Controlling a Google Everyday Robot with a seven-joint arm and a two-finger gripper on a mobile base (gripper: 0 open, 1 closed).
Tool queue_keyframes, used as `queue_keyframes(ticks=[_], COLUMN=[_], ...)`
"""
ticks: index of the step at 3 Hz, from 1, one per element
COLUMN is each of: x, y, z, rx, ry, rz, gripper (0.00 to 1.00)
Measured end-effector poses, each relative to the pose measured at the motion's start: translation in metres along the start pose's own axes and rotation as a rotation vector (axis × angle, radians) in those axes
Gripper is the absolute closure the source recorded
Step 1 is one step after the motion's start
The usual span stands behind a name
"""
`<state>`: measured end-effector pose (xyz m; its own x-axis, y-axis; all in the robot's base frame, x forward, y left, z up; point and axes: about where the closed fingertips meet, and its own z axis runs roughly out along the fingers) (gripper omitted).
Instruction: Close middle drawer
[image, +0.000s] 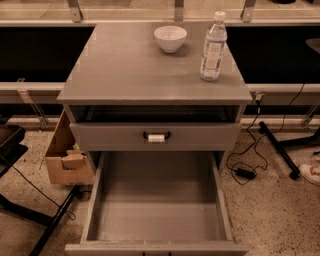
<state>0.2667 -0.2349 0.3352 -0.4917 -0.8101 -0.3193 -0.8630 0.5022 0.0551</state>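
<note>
The middle drawer (157, 220) is seen pulled far out of the grey cabinet (75, 107), toward the bottom edge of the view, so that its bare grey floor and both side walls are exposed from above. Its flat front panel (155, 248) lies along the lowest edge of the view and is cut off there. The gripper is not caught in the camera view, so it cannot be told whether its fingers are spread or pressed together. Directly above the pulled-out drawer, a second grey drawer front (200, 137) stands slightly pulled out of the cabinet, and a black handle carrying a white tag (156, 137) is fixed at its centre. Above that front, a dark open slot (155, 114) is left under the cabinet top (125, 65). On the top, a white bowl (170, 38) is placed near the back edge, and a clear water bottle (213, 47) with a white cap is stood upright just to its right; the two are near each other but apart. To the left of the cabinet, a brown cardboard box (67, 162) is set on the speckled floor (270, 215), close against the cabinet's side. Black frame legs (50, 227) are seen in the lower left corner. To the right, a black cable with a small power adapter (245, 173) is laid on the floor, and a black stand leg (280, 150) runs diagonally beside it. A white object (311, 173) is cut off at the right edge and cannot be identified.
</note>
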Motion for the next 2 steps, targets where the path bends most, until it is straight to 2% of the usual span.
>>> queue_keyframes(ticks=[1, 2], x=[-0.016, -0.041], y=[-0.016, -0.036], z=[0.011, 0.010], rx=[0.044, 0.103], ry=[-0.077, -0.167], rz=[0.011, 0.005], gripper=[1.00, 1.00])
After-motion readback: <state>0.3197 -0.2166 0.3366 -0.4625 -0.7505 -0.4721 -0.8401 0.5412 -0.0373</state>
